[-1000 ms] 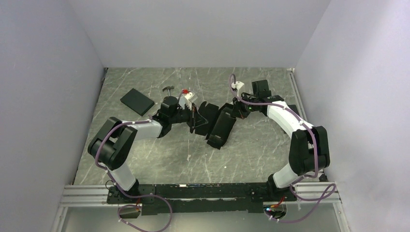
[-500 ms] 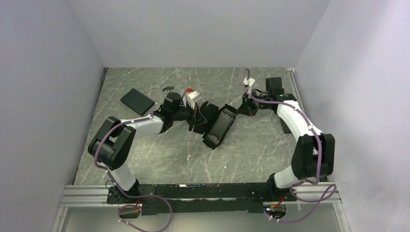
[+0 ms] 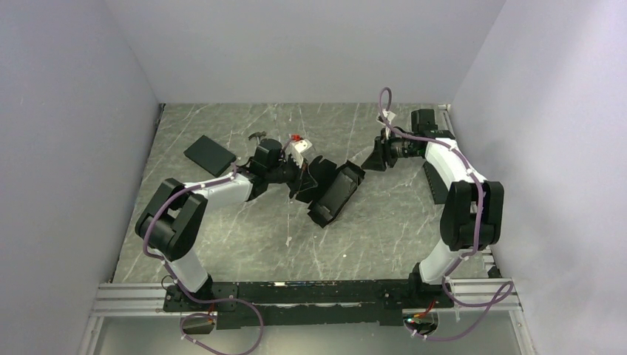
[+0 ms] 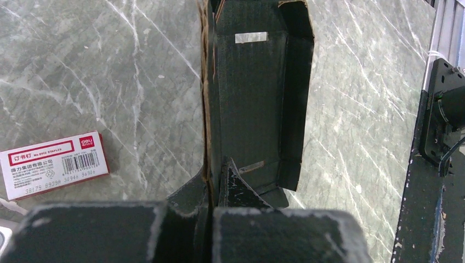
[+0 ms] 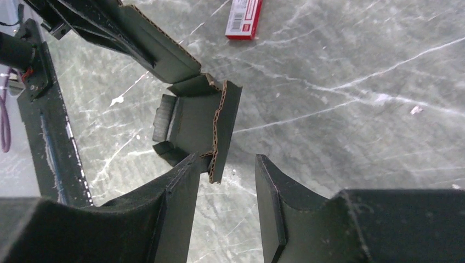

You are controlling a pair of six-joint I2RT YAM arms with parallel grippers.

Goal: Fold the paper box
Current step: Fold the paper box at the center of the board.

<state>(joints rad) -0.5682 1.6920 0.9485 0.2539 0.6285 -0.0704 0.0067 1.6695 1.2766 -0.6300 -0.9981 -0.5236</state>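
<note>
In the left tool (image 4: 211, 189), the paper box (image 4: 252, 98) edge vanishes, apparently pinched.

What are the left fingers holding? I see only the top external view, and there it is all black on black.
Observer: In the left wrist view the left fingers are shut on an edge of the paper box, by its brown corrugated rim.
Operator: And the right fingers, do they grip it too?
Observer: No. The right wrist view shows the right fingers open, with no cardboard clamped between them; a flap end stands just beyond the tips.
Operator: What is the small red and white thing near the left wrist?
Observer: A box of staples; its label reads so, and it lies flat on the table, apart from the paper box.
</note>
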